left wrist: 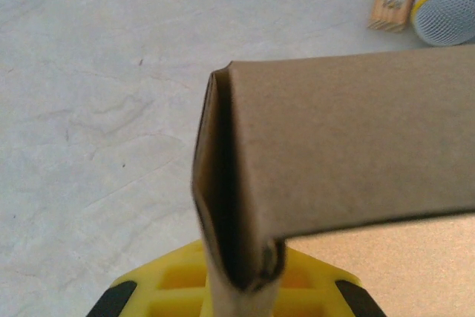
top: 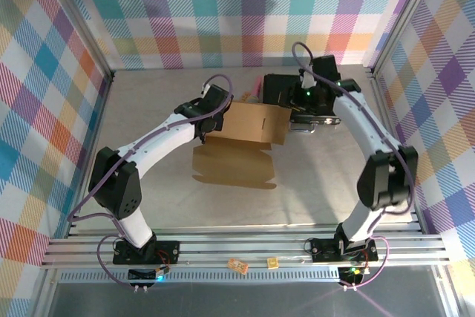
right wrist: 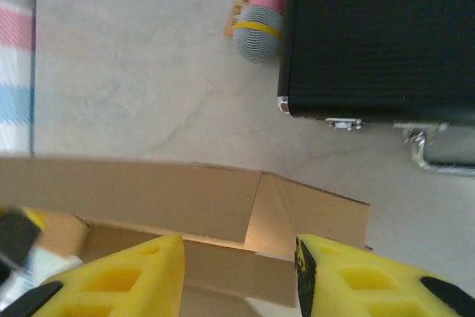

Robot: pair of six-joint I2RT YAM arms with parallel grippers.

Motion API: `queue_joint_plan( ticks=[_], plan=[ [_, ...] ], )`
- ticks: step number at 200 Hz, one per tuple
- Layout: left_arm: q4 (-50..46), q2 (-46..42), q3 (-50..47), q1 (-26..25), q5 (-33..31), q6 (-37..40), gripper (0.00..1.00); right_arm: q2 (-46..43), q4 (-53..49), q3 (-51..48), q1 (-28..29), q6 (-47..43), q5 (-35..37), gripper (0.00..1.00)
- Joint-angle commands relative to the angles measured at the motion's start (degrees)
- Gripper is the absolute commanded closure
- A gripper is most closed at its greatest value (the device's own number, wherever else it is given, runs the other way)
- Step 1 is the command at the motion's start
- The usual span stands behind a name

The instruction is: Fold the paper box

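Yellow fingers [left wrist: 174, 291] of left claw [left wrist: 241, 287] are closest to lens: pressed together, pinching a doubled-over wall edge of the plain brown corrugated cardboard paper box [top: 234, 162]. Wall stands upright in that grip. Box sits on pale grey tabletop [top: 148, 109], just near-left of the large black rectangular case [top: 286, 88]. Raised back panel is close to the case, can't tell if touching. Front panel, farthest from the case, lies flat and unfolded.

Right claw [right wrist: 237, 276] is spread, hanging above the box end nearest the case, over a wall and its loose corner flap. Nothing pinched; contact with cardboard unclear.

Step, my read: early-to-mid fold. One wall folded and held, end flaps and front panel not done.

Next move needs: left holds its pinch as anchor; right comes down on the case-side corner flap and turns it inward, square to the wall. Little room beside the case, so approach from above. Cardboard likely springs back, so hold the crease until it locks.
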Motion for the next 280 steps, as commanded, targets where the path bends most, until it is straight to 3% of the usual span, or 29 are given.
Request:
queue_joint_plan(
  ticks=[1, 28, 63, 114, 173, 280],
  plan=[
    [-5.7, 1.4, 4.5, 1.3, 4.6, 2.4, 1.0, -9.1, 15.5, -10.4, 0.5, -25.8, -2.2, 0.53],
    [-13.4, 4.4, 10.3, 2.5, 7.1, 3.4, 1.0, -14.0, 22.5, -18.7, 0.2, -46.4, -10.6, 0.42],
    [-20.2, 6.2, 14.5, 2.8, 9.4, 3.5, 1.0, -11.6, 17.1, -16.5, -0.7, -57.3, -10.0, 0.42],
    [-23.9, 6.6, 16.4, 3.5, 12.2, 3.4, 1.0, -6.2, 12.6, -12.1, -1.0, -61.9, -11.1, 0.43],
    [-24.2, 6.7, 16.6, 3.6, 12.7, 3.9, 1.0, -9.3, 9.8, -14.0, -0.4, -63.5, -13.6, 0.41],
    [-24.0, 6.9, 18.2, 3.6, 12.6, 4.1, 1.0, -8.0, 9.2, -15.4, 2.5, -65.4, -9.9, 0.46]
  ],
)
